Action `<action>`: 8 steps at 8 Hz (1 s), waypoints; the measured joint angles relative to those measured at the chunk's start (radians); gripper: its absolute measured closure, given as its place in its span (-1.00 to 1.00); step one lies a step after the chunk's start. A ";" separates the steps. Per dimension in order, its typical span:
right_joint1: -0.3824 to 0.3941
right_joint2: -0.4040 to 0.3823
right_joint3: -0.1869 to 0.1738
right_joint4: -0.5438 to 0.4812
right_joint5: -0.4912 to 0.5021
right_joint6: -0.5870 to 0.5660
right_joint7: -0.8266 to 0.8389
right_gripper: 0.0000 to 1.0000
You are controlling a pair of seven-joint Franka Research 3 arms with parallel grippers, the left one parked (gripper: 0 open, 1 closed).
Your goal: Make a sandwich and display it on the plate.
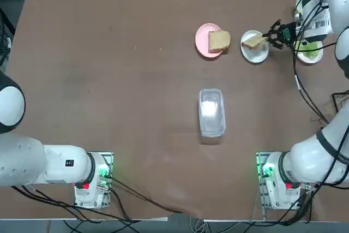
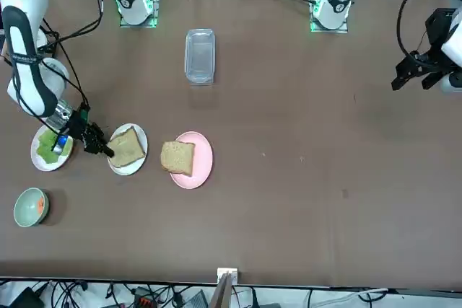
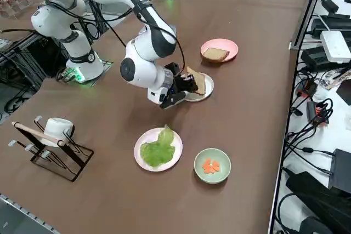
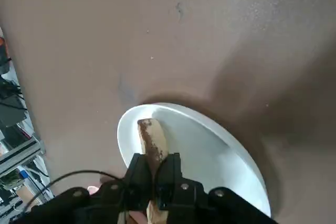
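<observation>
on the brown table [image 1: 109,80], the right gripper [image 1: 268,37] is clamped on the crust edge of a bread slice [image 1: 253,40] tilted over the white plate [image 1: 256,54] (second slice [image 1: 219,41] lies left, on the pink plate [image 1: 203,41]).

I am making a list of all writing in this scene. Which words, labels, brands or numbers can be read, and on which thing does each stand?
None can be read. The dark mark on the parked arm's base is too small to read. The white plate, bread slice and right gripper carry no text.
</observation>
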 joint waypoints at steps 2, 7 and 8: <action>0.000 0.000 0.000 0.003 0.000 0.000 -0.003 0.14; 0.000 -0.035 -0.013 0.030 -0.069 -0.006 -0.014 -1.00; 0.000 -0.063 -0.032 0.032 -0.145 -0.023 -0.015 -1.00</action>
